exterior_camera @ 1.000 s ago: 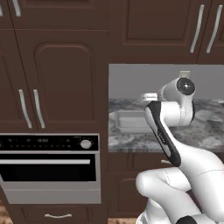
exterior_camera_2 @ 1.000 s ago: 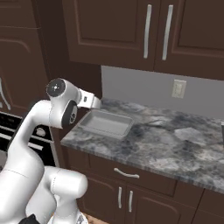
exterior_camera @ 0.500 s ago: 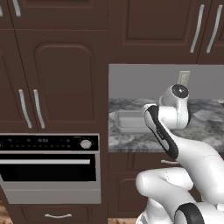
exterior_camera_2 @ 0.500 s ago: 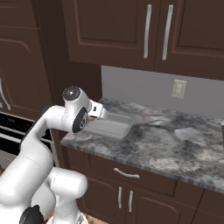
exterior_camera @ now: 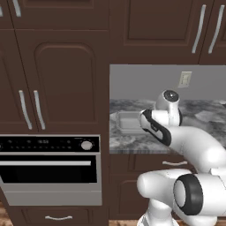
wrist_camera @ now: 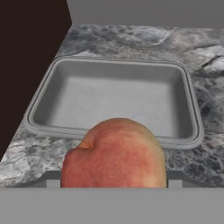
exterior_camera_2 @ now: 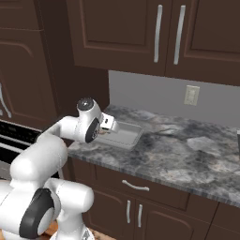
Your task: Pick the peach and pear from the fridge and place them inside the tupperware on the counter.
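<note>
Closest to the hand camera, a reddish-orange peach point(wrist_camera: 114, 154) sits between the gripper's point(wrist_camera: 114, 179) jaws, which are closed against its sides and hold it. The fruit hangs above bare marbled stone, just short of the near rim of the tupperware point(wrist_camera: 114, 97).

From the right base view, the white arm rises from the robot's rounded base, bends at a dark-jointed elbow, and reaches forward nearly level over the front edge of the counter point(exterior_camera_2: 187, 154). Its wrist points toward the back wall, with the hand just at the near left side of the tupperware point(exterior_camera_2: 123, 135). In the left base view, the forearm crosses in front of the container point(exterior_camera: 128, 123), hiding its right part.

The tupperware is a shallow grey tray lying at the counter's left end, beside a tall dark brown cabinet point(exterior_camera: 57, 84). Beyond it the marbled surface runs to a grey backsplash with a pale wall outlet point(exterior_camera_2: 191, 95). Dark upper cabinets point(exterior_camera_2: 154, 33) with silver handles hang above.
</note>
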Motion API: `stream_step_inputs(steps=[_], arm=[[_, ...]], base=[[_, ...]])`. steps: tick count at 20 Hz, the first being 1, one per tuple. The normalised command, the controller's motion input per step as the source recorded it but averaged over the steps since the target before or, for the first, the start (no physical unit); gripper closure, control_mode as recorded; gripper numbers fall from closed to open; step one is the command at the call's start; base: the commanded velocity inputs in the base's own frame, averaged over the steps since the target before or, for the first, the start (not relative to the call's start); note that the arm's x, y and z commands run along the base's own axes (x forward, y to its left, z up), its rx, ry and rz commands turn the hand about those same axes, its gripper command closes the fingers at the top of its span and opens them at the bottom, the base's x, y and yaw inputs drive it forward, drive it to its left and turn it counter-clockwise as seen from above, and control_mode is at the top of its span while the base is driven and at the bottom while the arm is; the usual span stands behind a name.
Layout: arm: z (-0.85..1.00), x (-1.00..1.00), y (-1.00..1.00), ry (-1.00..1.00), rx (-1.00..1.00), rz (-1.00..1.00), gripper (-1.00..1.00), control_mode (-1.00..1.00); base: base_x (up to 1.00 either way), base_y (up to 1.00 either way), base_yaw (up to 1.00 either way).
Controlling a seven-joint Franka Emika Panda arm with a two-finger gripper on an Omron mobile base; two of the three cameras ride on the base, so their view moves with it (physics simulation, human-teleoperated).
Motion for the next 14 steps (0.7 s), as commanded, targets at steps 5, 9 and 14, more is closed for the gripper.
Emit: stream_step_inputs(steps=[5, 9, 14], arm=[[-0.27, 0.36, -0.02, 0.00, 0.00, 0.04, 1.00, -1.00], [-0.19, 0.38, -0.01, 0.00, 0.00, 0.04, 1.00, -1.00], [-0.09, 0.44, -0.04, 0.00, 0.00, 0.03, 1.00, -1.00]], base=[[0.00, 0.00, 0.00], [0.00, 0.00, 0.00], [0.00, 0.00, 0.00]])
